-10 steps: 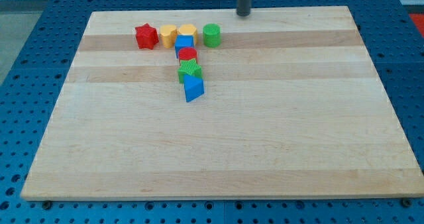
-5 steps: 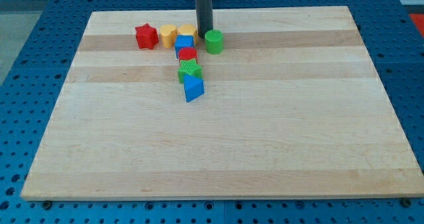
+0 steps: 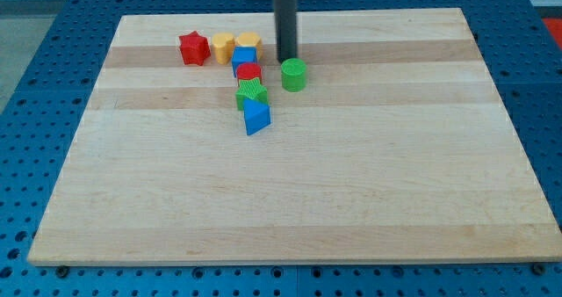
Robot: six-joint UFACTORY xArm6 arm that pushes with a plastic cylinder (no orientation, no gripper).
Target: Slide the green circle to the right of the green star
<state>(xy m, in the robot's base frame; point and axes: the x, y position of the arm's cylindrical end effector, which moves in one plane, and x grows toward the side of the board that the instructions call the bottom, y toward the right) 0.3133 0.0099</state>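
My tip (image 3: 286,61) is just behind the green circle (image 3: 294,75); the red block (image 3: 248,71) sits between it and the green star (image 3: 251,92). No hand exists to open or close.

Eight blocks sit on the board, two of each colour. The greens are the green circle (image 3: 294,74) and the green star (image 3: 252,93); the reds are a red star (image 3: 193,48) and a second red block (image 3: 249,71). There are two yellow blocks (image 3: 221,44) (image 3: 249,40), and two blue ones, a blue cube (image 3: 244,57) and a blue triangle (image 3: 256,118).
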